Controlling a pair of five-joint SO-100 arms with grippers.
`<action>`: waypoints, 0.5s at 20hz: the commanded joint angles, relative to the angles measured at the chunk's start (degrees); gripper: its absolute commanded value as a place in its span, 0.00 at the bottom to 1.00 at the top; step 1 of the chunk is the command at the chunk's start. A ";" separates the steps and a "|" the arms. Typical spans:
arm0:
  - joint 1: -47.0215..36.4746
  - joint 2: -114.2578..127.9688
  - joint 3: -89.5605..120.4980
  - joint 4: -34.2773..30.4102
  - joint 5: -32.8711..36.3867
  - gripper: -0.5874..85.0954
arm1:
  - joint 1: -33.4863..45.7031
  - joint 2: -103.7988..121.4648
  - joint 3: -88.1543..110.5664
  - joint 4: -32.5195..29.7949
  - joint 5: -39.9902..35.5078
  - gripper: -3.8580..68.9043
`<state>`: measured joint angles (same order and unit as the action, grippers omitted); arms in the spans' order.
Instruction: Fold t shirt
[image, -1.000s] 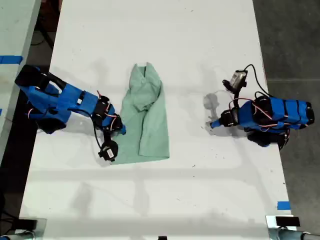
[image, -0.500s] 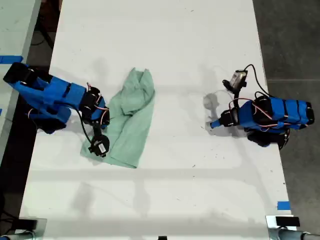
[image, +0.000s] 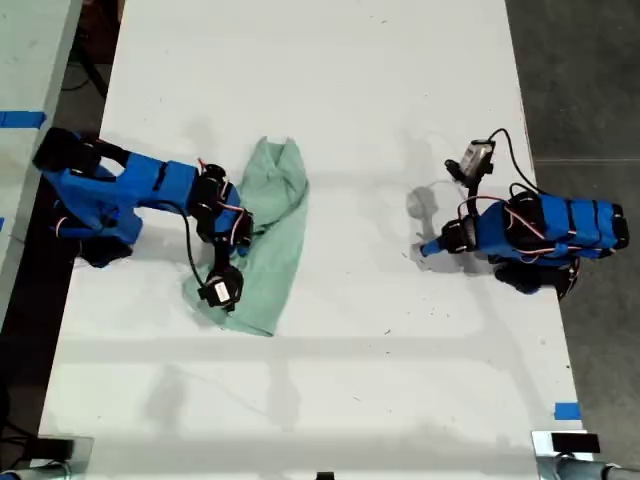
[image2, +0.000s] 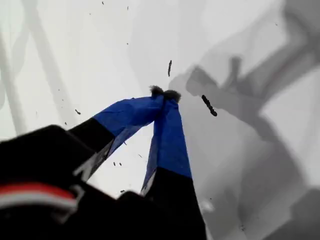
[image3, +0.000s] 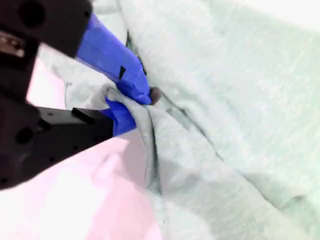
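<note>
T shirt (image: 268, 240) is lying wrinkled on the white table (image: 330, 90), toward the exterior view's left, bunched along one edge. Arm at the exterior view's left reaches onto it, and my second gripper (image3: 132, 102) has its jaws pinched tight on a fold of the fabric. My first gripper (image2: 165, 93), at the exterior view's right, sits well apart over bare table, tips together, holding nothing.

Blue arms, black servos, red-white cables
</note>
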<state>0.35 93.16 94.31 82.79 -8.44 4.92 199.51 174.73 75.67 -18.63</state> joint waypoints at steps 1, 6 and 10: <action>-2.46 -12.66 -17.84 0.53 6.86 0.00 | -0.26 0.70 3.60 0.00 -0.88 0.02; -2.64 -29.97 -36.83 3.52 10.99 0.26 | -0.35 0.70 3.60 0.00 -1.23 0.02; -2.64 -28.74 -36.74 6.06 12.74 0.25 | -0.35 0.70 3.60 0.00 -1.32 0.02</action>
<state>-1.41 62.23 61.17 87.89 3.08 4.92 199.51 174.73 75.67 -18.90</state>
